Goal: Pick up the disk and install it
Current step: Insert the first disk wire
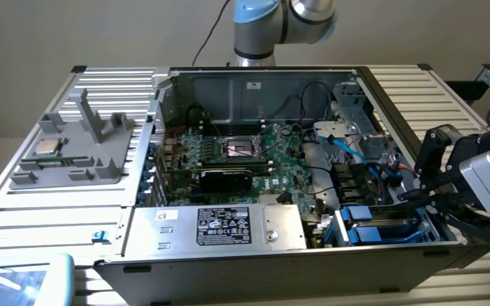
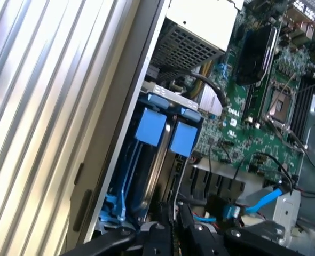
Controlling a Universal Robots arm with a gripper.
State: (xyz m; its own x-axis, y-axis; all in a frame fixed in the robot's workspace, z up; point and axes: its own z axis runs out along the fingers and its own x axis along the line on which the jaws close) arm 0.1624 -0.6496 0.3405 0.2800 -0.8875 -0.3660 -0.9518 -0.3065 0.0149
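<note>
In the exterior view we see the hand (image 1: 422, 199) at the open computer case's (image 1: 228, 86) drive bay, on the exterior view's right, where the blue-framed disk (image 1: 379, 224) sits. In the wrist view its fingers (image 2: 156, 236) stand narrow, just beside the disk (image 2: 149, 128). We cannot tell whether they pinch it.

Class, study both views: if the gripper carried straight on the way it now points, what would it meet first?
Probably the blue brackets in the drive bay, directly ahead of the gripper. Depth is hard to judge, so how near they are is unclear.
</note>
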